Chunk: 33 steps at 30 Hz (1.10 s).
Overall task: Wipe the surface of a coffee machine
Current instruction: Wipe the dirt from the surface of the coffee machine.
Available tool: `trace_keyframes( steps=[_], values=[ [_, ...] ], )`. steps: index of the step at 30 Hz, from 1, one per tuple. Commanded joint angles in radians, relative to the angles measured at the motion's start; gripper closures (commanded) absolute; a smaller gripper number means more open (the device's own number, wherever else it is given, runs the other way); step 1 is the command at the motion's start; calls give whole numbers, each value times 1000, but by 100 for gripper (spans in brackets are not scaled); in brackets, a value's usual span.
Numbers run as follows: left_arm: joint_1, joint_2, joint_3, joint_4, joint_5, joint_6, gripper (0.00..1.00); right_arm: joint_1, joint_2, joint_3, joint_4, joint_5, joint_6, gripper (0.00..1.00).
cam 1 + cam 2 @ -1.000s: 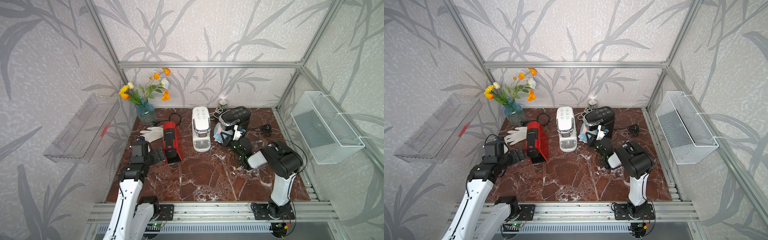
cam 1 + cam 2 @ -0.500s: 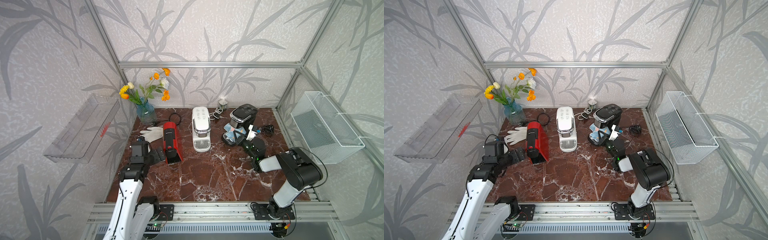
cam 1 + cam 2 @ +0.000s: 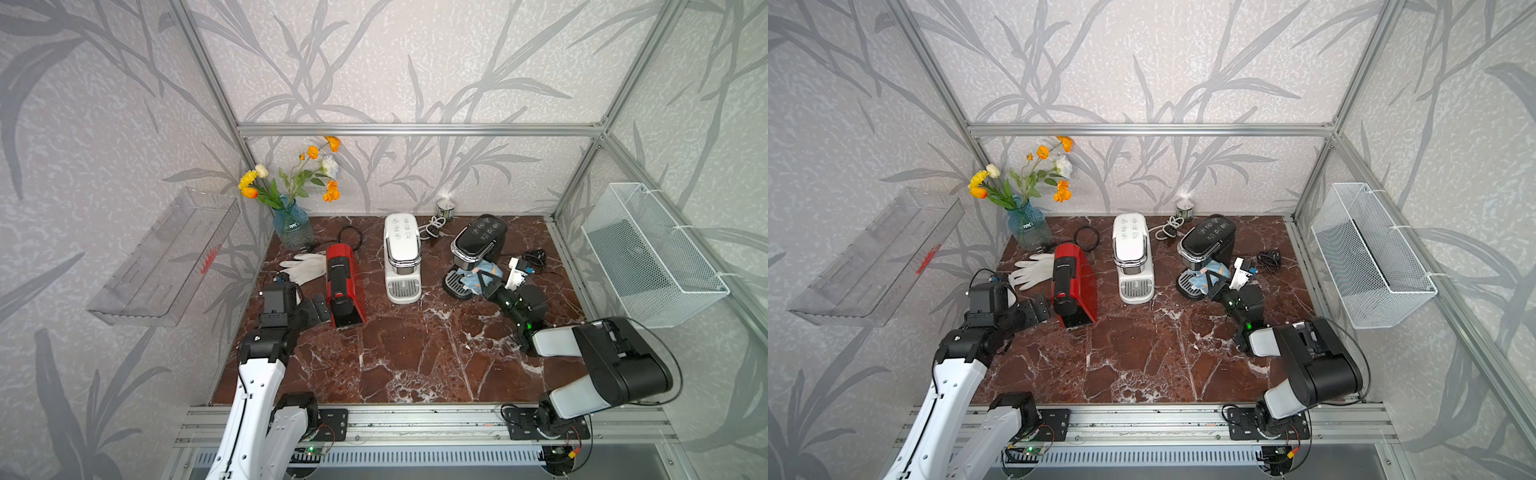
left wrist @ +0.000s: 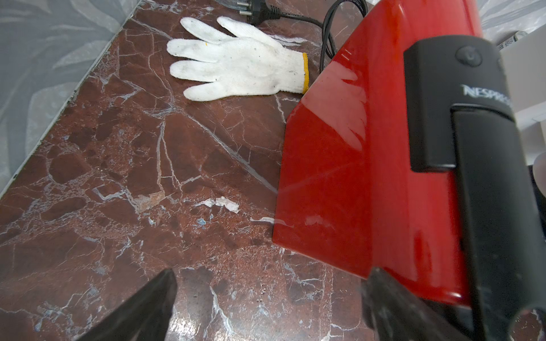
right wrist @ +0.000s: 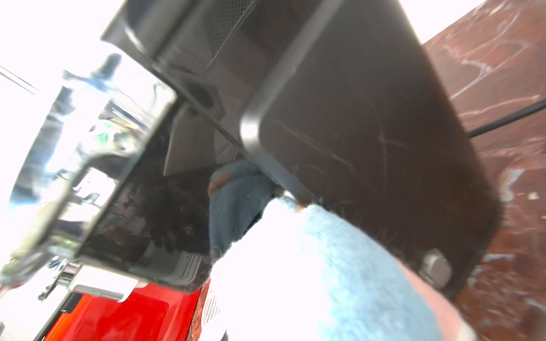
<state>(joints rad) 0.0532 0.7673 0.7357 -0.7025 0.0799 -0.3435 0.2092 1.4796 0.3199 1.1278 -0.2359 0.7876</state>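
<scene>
Two jaws of your right gripper (image 3: 485, 284) are pressed nearly together, pinching the blue cloth (image 3: 478, 272). That cloth is bunched against the front of the black coffee machine (image 3: 478, 239), in the gap under its brew head and above its round drip tray. The right wrist view is blurred and washed out. There the cloth (image 5: 325, 265) fills the foreground and seems to touch the black coffee machine (image 5: 354, 118), though you cannot tell exactly where from that view. In both top views the right arm reaches in low from the front right corner, wrist close to the marble table (image 3: 395, 353).

Your left gripper (image 4: 271, 274) has its jaws spread wide with nothing between them. It hangs just beside the red coffee machine (image 4: 354, 162), on that machine's left flank, above bare marble. In a top view the left gripper (image 3: 1036, 307) sits near the machine's front corner.

Further out, the white coffee machine (image 3: 401, 253) stands between the red one (image 3: 343, 286) and the black one. A white glove (image 4: 239, 68) lies flat behind the left gripper, its cuff just beside the red machine. A white part of your right wrist is just right of the cloth. A vase of flowers (image 3: 293, 226) stands in the back left corner.
</scene>
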Motion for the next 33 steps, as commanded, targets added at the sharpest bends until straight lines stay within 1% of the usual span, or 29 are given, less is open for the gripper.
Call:
trace_keyframes(
  steps=[1,3,7,9,11,14,15,16,20,22,25,29,33],
  values=[
    [-11,-8,-8,36,35,3,0,-34,-109,-9,-68,33,-34,93],
    [-10,-7,-7,38,37,3,0,-50,-146,-13,-124,36,-44,93],
    [-12,-5,-7,38,41,3,0,-91,-186,-17,-164,33,-42,93],
    [-11,-8,-7,36,40,3,0,-117,-196,18,-257,21,-33,93],
    [-11,-11,-8,37,40,3,0,-114,-190,63,-317,-26,-69,93],
    [-11,-12,-7,37,38,2,0,-46,-186,97,-376,-20,-112,94],
    [-11,-13,-6,36,37,3,0,-18,-188,97,-426,2,-114,94],
    [-12,-13,-8,36,36,2,0,22,-187,95,-437,25,-114,94],
    [-11,-11,-8,36,34,1,0,178,-144,88,-438,117,-98,94],
    [-11,-10,-8,37,38,1,0,243,-104,87,-406,171,-82,94],
    [-11,-4,-7,38,44,2,0,295,-29,99,-298,203,-54,94],
    [-12,-4,-6,38,43,2,0,335,116,145,-177,244,-41,95],
    [-12,-6,-7,37,41,1,0,364,255,155,-18,344,-16,97]
  ],
)
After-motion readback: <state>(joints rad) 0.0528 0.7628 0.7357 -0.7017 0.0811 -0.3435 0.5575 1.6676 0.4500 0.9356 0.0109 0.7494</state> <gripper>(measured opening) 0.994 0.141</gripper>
